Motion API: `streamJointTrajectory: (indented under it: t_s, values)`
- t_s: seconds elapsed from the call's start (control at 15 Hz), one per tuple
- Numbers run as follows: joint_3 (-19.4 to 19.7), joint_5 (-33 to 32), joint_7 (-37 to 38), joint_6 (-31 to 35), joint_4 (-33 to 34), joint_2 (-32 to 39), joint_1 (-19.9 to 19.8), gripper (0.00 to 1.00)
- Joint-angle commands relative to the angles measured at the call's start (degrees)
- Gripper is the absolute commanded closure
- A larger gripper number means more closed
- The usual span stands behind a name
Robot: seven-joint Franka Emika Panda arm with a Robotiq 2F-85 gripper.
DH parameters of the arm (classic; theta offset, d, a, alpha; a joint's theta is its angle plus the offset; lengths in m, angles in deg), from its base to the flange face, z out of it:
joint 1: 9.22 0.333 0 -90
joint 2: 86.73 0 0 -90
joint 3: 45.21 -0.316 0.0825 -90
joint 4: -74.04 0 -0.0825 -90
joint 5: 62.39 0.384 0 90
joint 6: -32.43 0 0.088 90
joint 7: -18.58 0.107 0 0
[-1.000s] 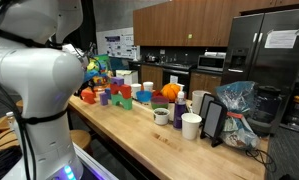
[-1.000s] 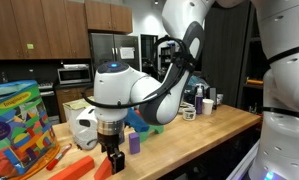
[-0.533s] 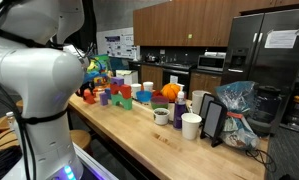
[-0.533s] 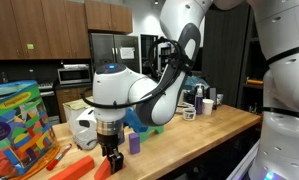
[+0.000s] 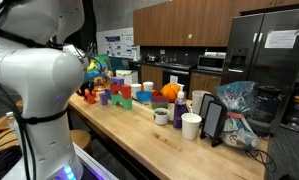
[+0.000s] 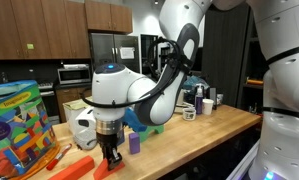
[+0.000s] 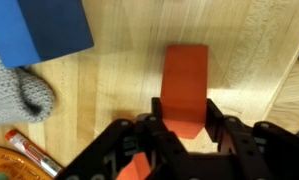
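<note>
A kitchen with dark wooden cabinets and a steel fridge lies behind a long pale wooden tabletop (image 6: 214,128) crowded with cups and toys. In the wrist view the end effector (image 7: 184,122) is pinching an orange-red rectangular block (image 7: 185,75) — one black finger pressed against each long side near its lower end. The block lies along the wood grain; whether it rests on the surface or is raised off it cannot be told. Up and to the left sits a blue flat block (image 7: 44,28), cut off by the frame's edge, and below it a grey knitted cloth (image 7: 19,92), also only partly seen.

In an exterior view the end effector (image 6: 111,160) points straight down at the near end of the tabletop, its tips almost lost at the bottom of the frame. A small purple block (image 6: 135,143) stands just beside it — a colourful toy box (image 6: 17,120) is further off. In an exterior view the robot's white arm (image 5: 34,80) fills the left side, and the grasp is too small and too hidden to make out.
</note>
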Motion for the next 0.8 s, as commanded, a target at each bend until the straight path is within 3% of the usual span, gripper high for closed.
streamJointTrajectory:
  t_s: [0.0, 0.33, 0.73]
  values:
    - [-1.1, 3.5, -4.5, -0.7, -0.2, -0.7, -0.6, 0.82]
    - [-5.2, 13.0, -15.4, -1.6, -2.1, -3.8, -1.1, 0.82]
    - [-6.4, 14.7, -17.8, -4.6, -3.6, -10.3, 0.0, 0.82]
